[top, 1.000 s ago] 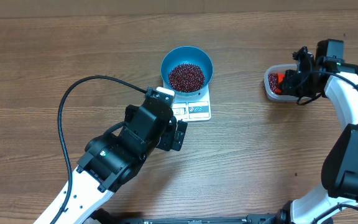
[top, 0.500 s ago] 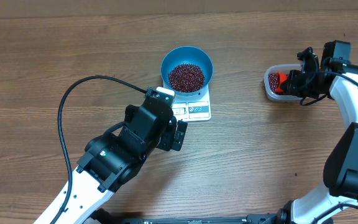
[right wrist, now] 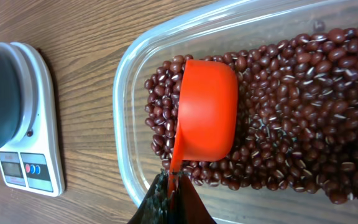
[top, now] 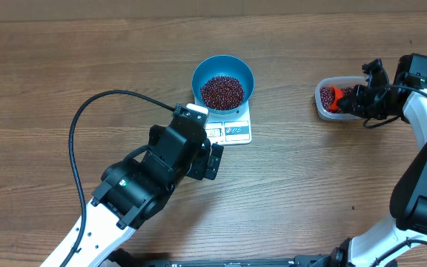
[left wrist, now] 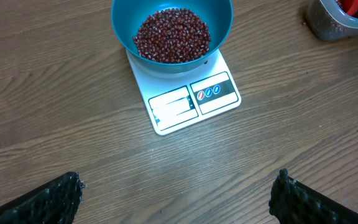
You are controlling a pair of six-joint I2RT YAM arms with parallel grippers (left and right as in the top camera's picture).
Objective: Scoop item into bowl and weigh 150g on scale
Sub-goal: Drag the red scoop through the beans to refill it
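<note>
The blue bowl (top: 196, 74) stands on the white scale (top: 236, 131) and holds a heap of dark red beans (top: 222, 91). My left gripper (top: 212, 159) hovers open just in front of the scale, with only bare wood between its fingers. The left wrist view shows the bowl (left wrist: 221, 40), the beans (left wrist: 171, 34) and the scale (left wrist: 194, 102) ahead of the left gripper (left wrist: 178, 180). My right gripper (right wrist: 171, 182) is shut on the handle of an orange scoop (right wrist: 207, 109), whose cup rests on the beans (right wrist: 291, 112) inside a clear tub (right wrist: 124, 93).
The clear tub (top: 322, 110) sits at the right of the table, well apart from the scale. A black cable (top: 87, 111) loops over the wood to the left of my left arm. The scale's front panel (right wrist: 33, 168) shows at the left of the right wrist view.
My right wrist has turned a little, while the scoop stays in the tub. The left arm, bowl and scale have not moved.
</note>
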